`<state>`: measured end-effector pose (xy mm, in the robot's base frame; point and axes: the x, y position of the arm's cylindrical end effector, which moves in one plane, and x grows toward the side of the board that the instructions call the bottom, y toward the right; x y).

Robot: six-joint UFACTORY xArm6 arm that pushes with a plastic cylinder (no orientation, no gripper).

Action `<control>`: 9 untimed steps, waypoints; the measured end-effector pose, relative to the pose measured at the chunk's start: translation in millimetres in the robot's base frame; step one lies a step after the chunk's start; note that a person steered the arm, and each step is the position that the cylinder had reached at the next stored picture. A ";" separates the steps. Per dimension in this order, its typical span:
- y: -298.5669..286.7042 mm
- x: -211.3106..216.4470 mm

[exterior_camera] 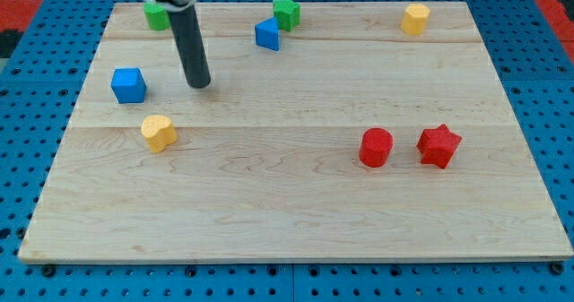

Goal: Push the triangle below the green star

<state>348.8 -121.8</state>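
The blue triangle (266, 34) lies near the view's top, just left of and slightly below the green star (286, 12), nearly touching it. My tip (200, 83) rests on the board to the left of and below the triangle, with a clear gap between them. It stands right of the blue cube (128, 85) and above the yellow heart (159, 133).
A green block (157, 16) sits at the top left, partly behind the rod. A yellow hexagon block (414, 19) is at the top right. A red cylinder (376, 148) and a red star (439, 146) lie at the right. The wooden board (296, 221) ends on a blue pegboard.
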 end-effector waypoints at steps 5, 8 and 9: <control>51.4 -111.9; 69.1 -96.2; 84.6 -91.9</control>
<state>257.0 -37.3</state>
